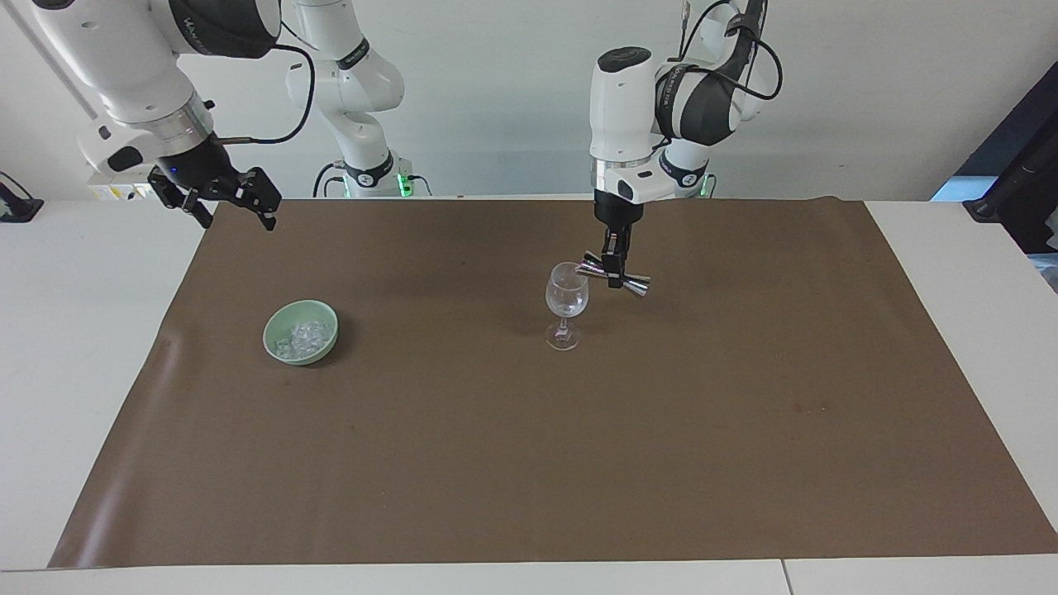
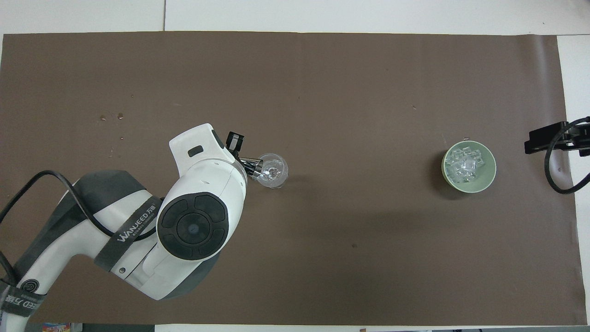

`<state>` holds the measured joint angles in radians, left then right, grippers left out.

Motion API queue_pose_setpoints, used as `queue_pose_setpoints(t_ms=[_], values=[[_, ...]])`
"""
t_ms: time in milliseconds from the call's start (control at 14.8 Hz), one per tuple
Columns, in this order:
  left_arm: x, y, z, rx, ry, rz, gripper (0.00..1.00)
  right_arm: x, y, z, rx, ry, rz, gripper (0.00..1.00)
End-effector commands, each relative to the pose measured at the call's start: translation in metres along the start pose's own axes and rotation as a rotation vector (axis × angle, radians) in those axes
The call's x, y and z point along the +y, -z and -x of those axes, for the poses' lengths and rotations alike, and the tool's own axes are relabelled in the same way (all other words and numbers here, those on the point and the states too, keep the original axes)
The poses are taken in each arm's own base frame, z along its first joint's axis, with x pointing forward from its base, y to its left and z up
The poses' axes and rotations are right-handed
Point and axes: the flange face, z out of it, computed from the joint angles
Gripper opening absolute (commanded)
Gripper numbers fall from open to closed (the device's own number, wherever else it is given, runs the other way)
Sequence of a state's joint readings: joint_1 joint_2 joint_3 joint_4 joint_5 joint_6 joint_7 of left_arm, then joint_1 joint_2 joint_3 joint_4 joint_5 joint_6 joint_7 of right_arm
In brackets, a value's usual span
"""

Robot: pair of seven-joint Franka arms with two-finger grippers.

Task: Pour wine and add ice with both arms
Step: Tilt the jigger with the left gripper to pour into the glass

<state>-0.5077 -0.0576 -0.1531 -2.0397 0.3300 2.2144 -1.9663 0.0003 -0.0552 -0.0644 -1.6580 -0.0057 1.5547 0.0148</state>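
A clear wine glass (image 1: 566,304) stands upright near the middle of the brown mat; it also shows in the overhead view (image 2: 273,170). My left gripper (image 1: 614,274) is shut on a shiny metal jigger (image 1: 617,276), held almost level with one end at the glass's rim. In the overhead view the jigger (image 2: 254,167) pokes out from under the left arm. Ice (image 1: 306,335) lies as clear chunks in a pale green bowl (image 1: 278,328), toward the right arm's end; the bowl also shows in the overhead view (image 2: 488,179). My right gripper (image 1: 225,198) is open, waiting above the mat's edge.
The brown mat (image 1: 529,463) covers most of the white table. A few small drops (image 2: 120,115) lie on the mat toward the left arm's end.
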Motion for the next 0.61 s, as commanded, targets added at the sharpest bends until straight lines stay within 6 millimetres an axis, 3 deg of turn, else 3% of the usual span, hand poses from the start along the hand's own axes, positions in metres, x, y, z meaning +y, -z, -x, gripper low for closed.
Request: queue_pose_setpoints(t_ms=[0, 541], values=[[-0.003, 0.012, 0.01, 0.035, -0.006, 0.007, 0.0, 0.002, 0.0, 0.003, -0.001, -0.008, -0.016, 1.0], [-0.006, 0.019, 0.034, 0.177, -0.034, 0.046, 0.0, -0.003, 0.0, 0.002, 0.008, 0.005, -0.017, 1.0]])
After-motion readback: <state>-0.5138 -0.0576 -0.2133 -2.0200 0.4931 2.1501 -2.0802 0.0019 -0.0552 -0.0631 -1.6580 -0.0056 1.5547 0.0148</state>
